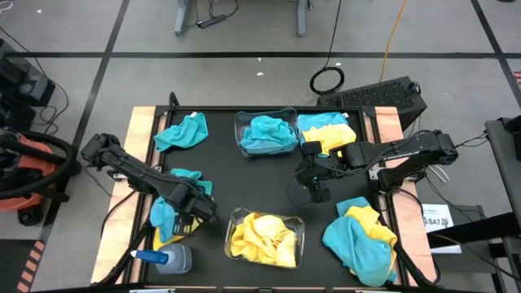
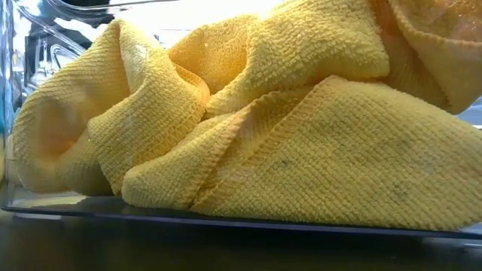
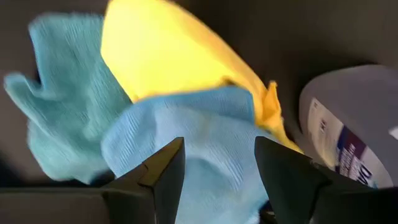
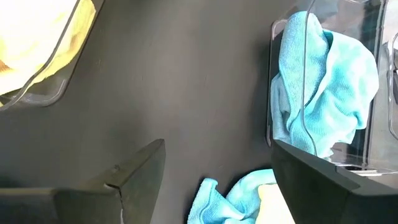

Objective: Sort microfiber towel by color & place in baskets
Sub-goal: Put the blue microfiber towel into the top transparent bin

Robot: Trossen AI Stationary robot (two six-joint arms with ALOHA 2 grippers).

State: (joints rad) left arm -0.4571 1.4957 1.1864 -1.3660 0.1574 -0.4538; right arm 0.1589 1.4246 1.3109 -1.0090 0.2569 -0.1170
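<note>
Grey floor (image 1: 244, 41) crossed by dark tape lines, beyond the far side of both arms. Table (image 1: 142, 122) with pale wooden rim and black top, under both arms. Two grey metal furniture legs (image 1: 186, 16) on the floor past the table's far edge. Coiled black cable (image 1: 327, 80) and yellow cord (image 1: 396, 32) on the floor, beyond the right arm. Orange and black machine with thick hose (image 1: 24, 175) outboard of the left arm. Even, softly shadowed light
</note>
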